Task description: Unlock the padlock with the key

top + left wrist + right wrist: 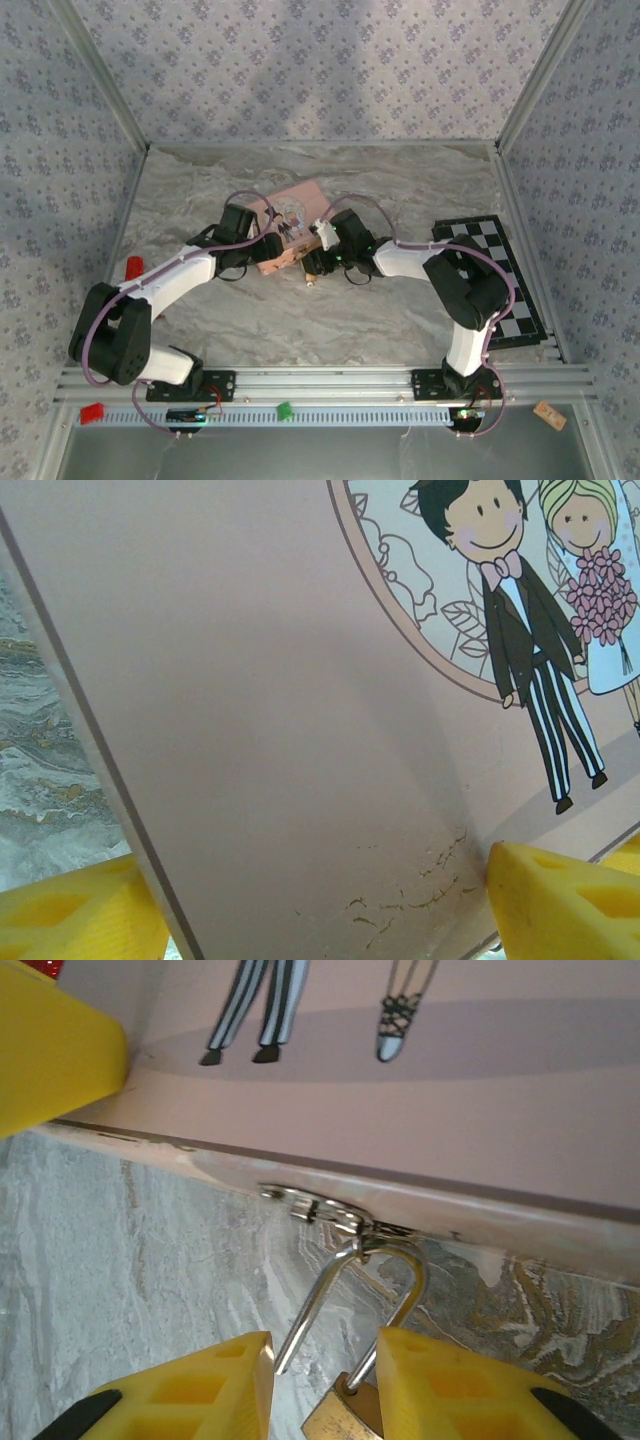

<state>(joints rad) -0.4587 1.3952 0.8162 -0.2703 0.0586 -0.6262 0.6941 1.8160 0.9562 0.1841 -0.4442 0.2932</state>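
Pink tin (300,195) sits mid-desk (330,320), nearer the far edge. L jaws wide, clamped across the tin's sides. Padlock (345,1415) hangs by its shackle off the tin's hasp (320,1205), near-edge side, betw. R jaws. Narrow gap there, can't tell if they're pinching it.

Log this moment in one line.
left gripper: clamps tin | right gripper: flanks padlock, grip unclear | shackle: through hasp, one leg looks free

Quick count, folks: one pink tin (300,198), one padlock (345,1415), one checkered board (522,300), two red bits (133,265) (92,412), one green bit (285,410).
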